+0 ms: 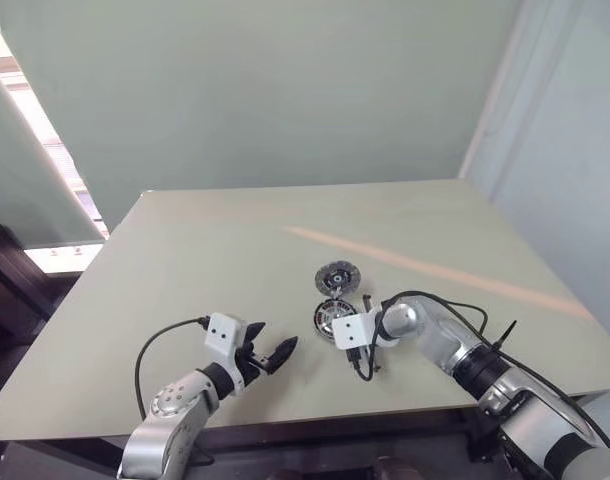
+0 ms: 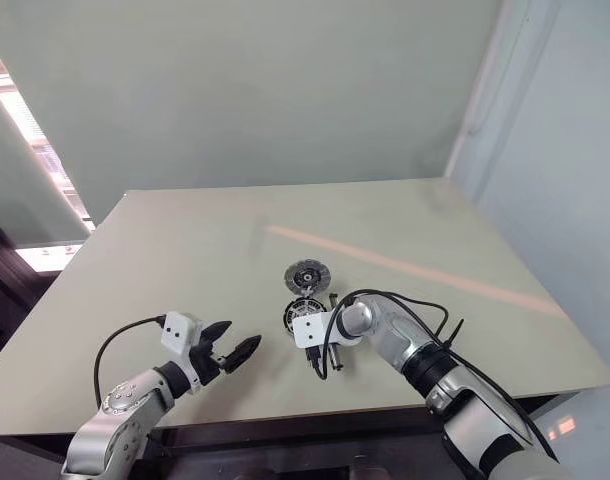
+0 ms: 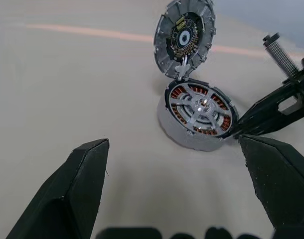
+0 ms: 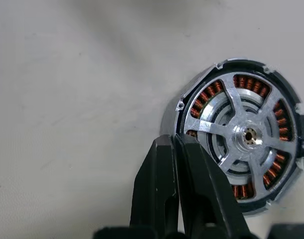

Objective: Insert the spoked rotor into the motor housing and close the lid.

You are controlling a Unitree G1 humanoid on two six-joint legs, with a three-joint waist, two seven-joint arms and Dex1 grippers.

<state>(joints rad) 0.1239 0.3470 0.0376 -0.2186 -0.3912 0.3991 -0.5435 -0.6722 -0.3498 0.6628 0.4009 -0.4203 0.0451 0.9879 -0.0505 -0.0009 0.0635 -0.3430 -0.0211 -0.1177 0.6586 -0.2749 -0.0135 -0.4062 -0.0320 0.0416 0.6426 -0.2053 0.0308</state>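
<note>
I see the spoked rotor (image 4: 249, 135) seated inside the motor housing (image 3: 196, 112), copper windings visible between the spokes. Housing sits on the desk (image 1: 215, 260), near-centre. The lid (image 3: 185, 37) stands hinged open on the housing's far side. My right tool (image 4: 177, 149) is pinched closed on nothing, tips at the housing rim. My left tool (image 1: 273, 354) hovers spread wide, empty, left of the housing.

Lower rim of the motor housing (image 4: 236, 139) hidden behind the right gripper's (image 4: 178, 149) closed fingers, its far side cut by the picture's edge, the lid out of frame, whether those fingertips touch the rim unclear.
</note>
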